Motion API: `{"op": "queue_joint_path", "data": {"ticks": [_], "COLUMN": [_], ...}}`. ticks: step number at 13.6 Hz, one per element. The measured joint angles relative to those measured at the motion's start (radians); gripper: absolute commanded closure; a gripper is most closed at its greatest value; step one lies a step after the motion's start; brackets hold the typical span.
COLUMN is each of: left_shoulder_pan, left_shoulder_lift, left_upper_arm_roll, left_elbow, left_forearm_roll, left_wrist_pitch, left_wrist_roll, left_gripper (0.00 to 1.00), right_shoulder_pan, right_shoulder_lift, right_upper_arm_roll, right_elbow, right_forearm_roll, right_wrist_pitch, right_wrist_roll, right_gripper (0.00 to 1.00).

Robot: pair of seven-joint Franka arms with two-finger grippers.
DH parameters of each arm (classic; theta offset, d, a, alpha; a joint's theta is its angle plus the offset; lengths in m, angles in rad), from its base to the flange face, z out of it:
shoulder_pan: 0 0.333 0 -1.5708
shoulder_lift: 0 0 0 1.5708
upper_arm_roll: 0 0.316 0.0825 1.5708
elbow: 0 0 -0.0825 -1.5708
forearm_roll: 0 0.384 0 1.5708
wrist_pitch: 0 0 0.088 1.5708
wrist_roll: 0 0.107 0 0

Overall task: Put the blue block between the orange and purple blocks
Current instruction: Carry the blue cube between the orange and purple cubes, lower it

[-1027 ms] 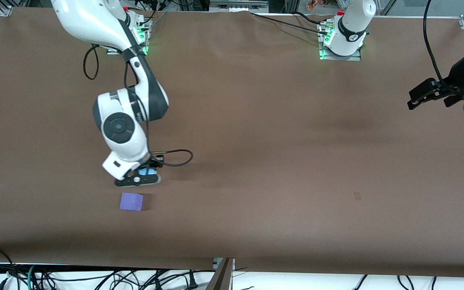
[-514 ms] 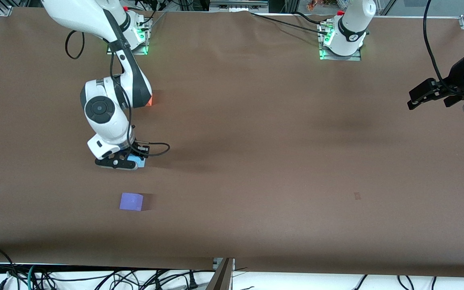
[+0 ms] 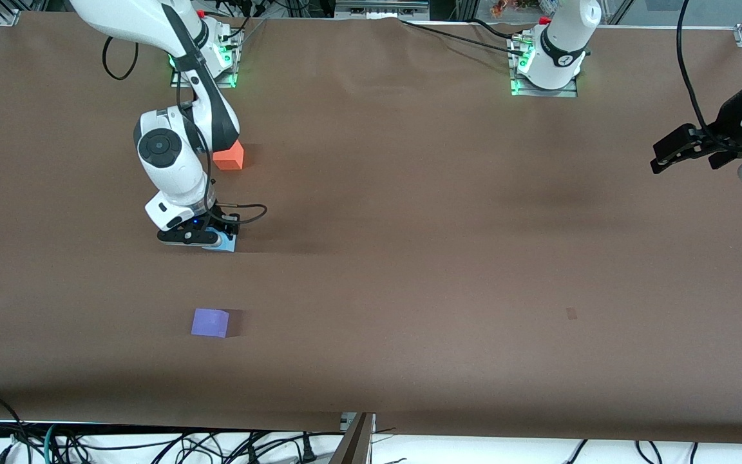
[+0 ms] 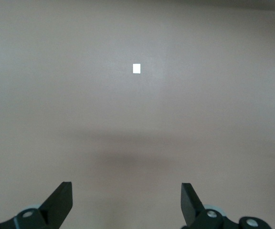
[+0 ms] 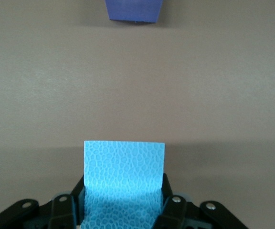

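While the right pincer grips the half-hidden blue block, the left pincer waits open.

Light sky-blue matte foam cube: clamped between gripper fingers, between the other two. Bright orange matte cube: flat on table, farther from front camera. Violet-purple matte cube: flat, nearer.

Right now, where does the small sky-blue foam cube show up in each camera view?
Front view: the sky-blue foam cube sits in the shut right gripper, between the orange cube and the violet-purple cube.
Right wrist view: it fills the lower middle, clamped between the fingers.
Left wrist view: not in it; only bare tabletop past the open left gripper.
Shared landmark: the violet-purple cube, in the front and right wrist views.
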State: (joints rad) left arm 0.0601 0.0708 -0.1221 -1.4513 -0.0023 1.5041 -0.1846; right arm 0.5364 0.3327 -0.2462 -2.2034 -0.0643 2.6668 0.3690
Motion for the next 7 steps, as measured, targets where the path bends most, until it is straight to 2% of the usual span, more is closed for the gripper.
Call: {"op": "queue_joint_path", "data": {"ticks": [3, 7], "left_shoulder_pan": [0.000, 0.000], "left_shoulder_lift": [0.000, 0.000], "left_upper_arm_roll": [0.000, 0.000], "left_elbow": [0.000, 0.000], "left_forearm_roll": [0.000, 0.000], "left_wrist_pitch": [-0.002, -0.003], "left_wrist_roll": [0.000, 0.000], "left_gripper": [0.00, 0.00], "right_shoulder_pan": [0.000, 0.000], "right_shoulder_lift": [-0.005, -0.006], "right_upper_arm_roll": [0.000, -0.013], "right_elbow": [-0.046, -0.069], "right_forearm_roll": [0.000, 0.000], "right_wrist_pitch": [0.074, 0.091], "right_wrist_roll": [-0.009, -0.010], "right_gripper": [0.78, 0.78]}}
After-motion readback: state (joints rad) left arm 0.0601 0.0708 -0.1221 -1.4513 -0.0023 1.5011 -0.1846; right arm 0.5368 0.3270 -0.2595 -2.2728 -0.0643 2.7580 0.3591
